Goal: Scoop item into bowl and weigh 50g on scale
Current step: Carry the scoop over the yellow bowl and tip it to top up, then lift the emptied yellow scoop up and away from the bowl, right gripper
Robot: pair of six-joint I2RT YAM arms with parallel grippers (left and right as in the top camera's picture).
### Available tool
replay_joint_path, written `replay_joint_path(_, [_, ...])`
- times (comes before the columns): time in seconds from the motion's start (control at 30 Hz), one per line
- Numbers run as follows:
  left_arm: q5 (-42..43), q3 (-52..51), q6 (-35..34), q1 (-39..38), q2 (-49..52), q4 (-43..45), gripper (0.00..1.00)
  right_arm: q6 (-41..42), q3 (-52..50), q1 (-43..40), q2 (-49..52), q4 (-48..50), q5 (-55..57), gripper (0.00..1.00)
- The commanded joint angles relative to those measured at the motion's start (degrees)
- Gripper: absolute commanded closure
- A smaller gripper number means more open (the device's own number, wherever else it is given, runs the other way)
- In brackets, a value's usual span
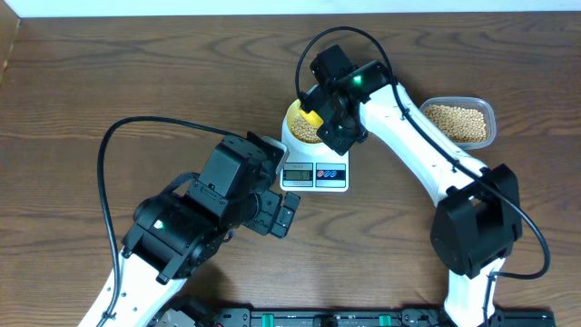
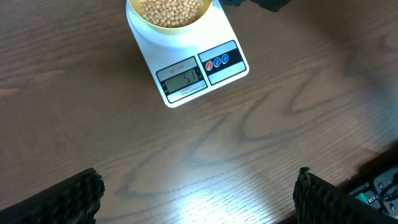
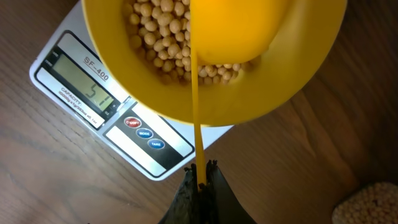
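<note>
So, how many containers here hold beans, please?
2: the bowl on the scale, and the clear tub right of it; the spoon's inside is hidden.

From my end this reads as a robotics lab bench, not a kitchen. I see a wood-grain desk (image 1: 109, 73) with a left arm (image 1: 172, 232) and a right arm (image 1: 418, 136), both white and black. They rise from a black equipment rail (image 1: 300, 319) along the bottom edge of the overhead frame, and black cables (image 1: 145, 121) loop free. A small scale (image 1: 315, 173) sits at top centre and a clear tub (image 1: 460, 123) at upper right.
</note>
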Motion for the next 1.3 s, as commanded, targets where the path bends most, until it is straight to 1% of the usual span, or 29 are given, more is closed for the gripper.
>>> replay_joint_path(0.0, [-0.11,0.70,-0.33,0.17,0.00,-0.11,0.00,1.22,-0.55,0.35,1.07,-0.07,0.24,0.99])
replay_joint_path(0.27, [-0.09,0.70,-0.33,0.17,0.00,-0.11,0.00,1.66,-3.37,0.48,1.07,0.96,0.22,0.99])
replay_joint_path(0.8, [-0.09,0.70,-0.33,0.17,0.00,-0.13,0.00,2.23,-3.48,1.81,1.07,1.11,-1.99,0.99])
replay_joint_path(1.27, [-0.09,0.70,-0.31,0.17,0.00,-0.13,0.00,4.28,-3.48,-1.03,1.07,0.92,-6.10,0.99])
